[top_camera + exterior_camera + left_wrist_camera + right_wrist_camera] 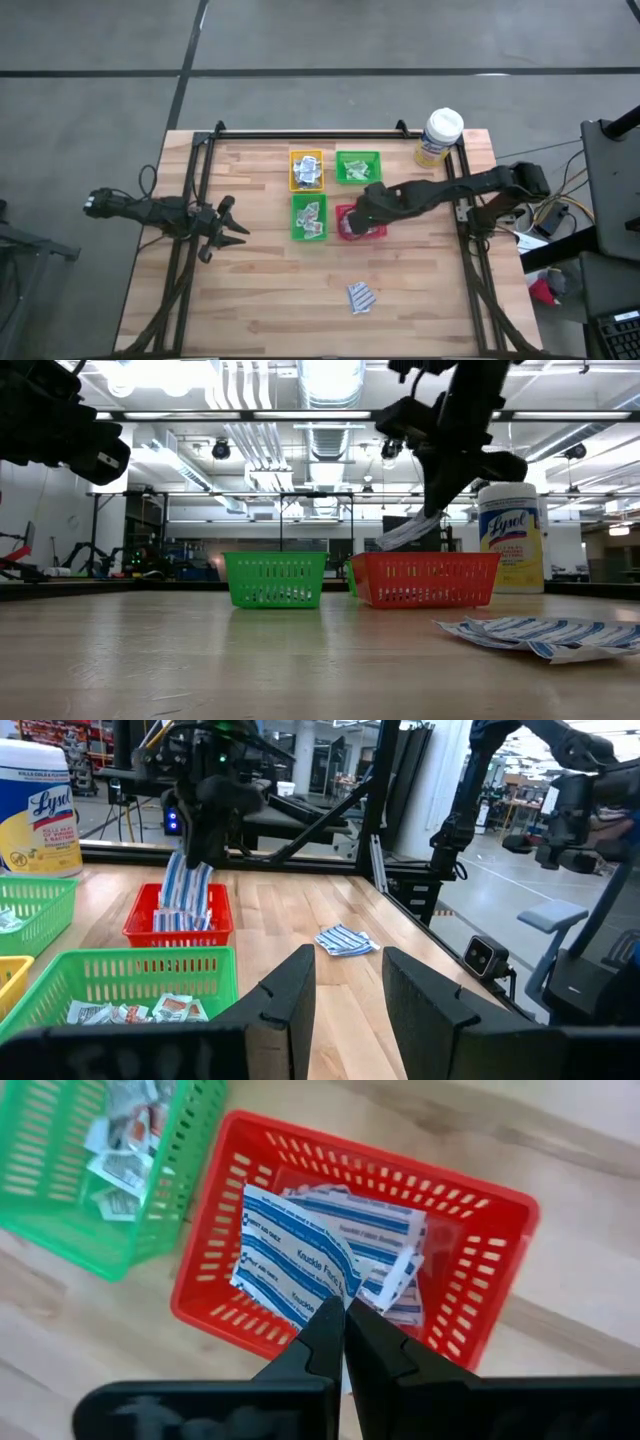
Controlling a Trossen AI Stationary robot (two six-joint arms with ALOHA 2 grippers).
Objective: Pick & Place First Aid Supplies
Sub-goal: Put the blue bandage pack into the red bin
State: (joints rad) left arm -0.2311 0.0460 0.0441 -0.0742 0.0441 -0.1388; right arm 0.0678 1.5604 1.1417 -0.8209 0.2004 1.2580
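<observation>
Because each tray takes one kind of supply, the right gripper (343, 1312) hangs over the red tray (497, 1275) with its fingers pinched on a blue-and-white pad (290, 1252), ready to drop it among matching pads. More blue-and-white pads (360, 296) lie loose on the near table, while the left gripper (232, 228) waits at the left side, its fingers apart and empty.

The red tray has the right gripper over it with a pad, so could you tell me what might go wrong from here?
The right gripper pinches the blue-and-white pad by one edge above the red tray; the pad hangs towards one side, so on release it might catch the rim or fall outside. Lowering further, the fingers might knock the light tray.
</observation>
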